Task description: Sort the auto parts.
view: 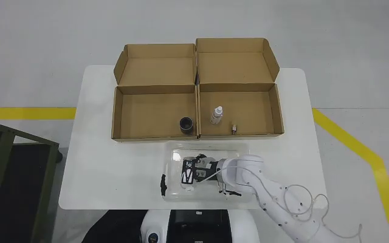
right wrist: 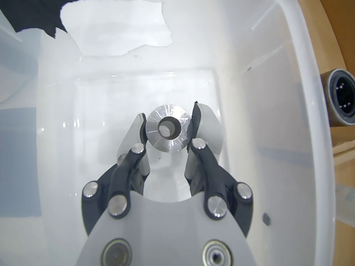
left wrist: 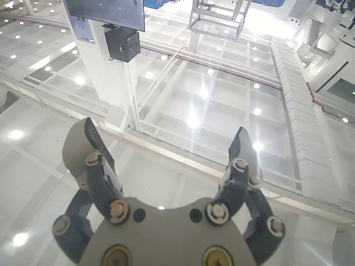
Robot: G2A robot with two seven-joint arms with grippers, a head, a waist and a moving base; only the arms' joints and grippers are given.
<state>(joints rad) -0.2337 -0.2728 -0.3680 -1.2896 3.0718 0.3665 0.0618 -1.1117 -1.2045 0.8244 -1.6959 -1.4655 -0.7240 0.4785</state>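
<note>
A silver metal ring (right wrist: 168,132) with a round hole sits inside the clear plastic bin (right wrist: 302,64). My right gripper (right wrist: 168,117) is down in the bin, closing on the ring, one finger on each side of it. In the top view the right gripper (view: 188,172) is over the left half of the bin (view: 243,147), near the table's front edge. My left gripper (left wrist: 165,125) is open and holds nothing, with the ceiling behind it.
Two open cardboard boxes stand behind the bin. The left box (view: 124,115) holds a black cylinder (view: 187,125), also in the right wrist view (right wrist: 339,96). The right box (view: 276,112) holds a white bottle (view: 216,115) and a small bolt (view: 233,127).
</note>
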